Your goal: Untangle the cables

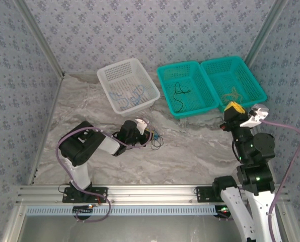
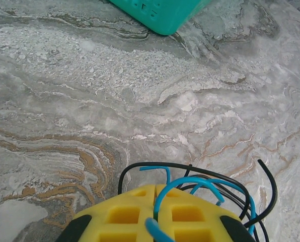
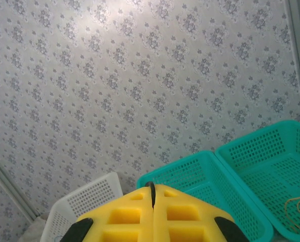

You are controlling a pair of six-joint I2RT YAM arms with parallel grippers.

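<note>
My left gripper pinches the cables (right gripper clenched on a black cable); a hasty pull could tighten their tangle.

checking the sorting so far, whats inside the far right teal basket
A thin yellow-tan cable lies on the floor of the right teal basket. The right gripper covers its near corner, so that bit is hidden.

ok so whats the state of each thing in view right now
left tool, shut on blue cable
right tool, shut on black cable
black cables, on table, tangled with the blue cable
white basket, upright, blue cables inside
middle teal basket, upright, black cable inside
right teal basket, upright, yellow-tan cable inside
</note>
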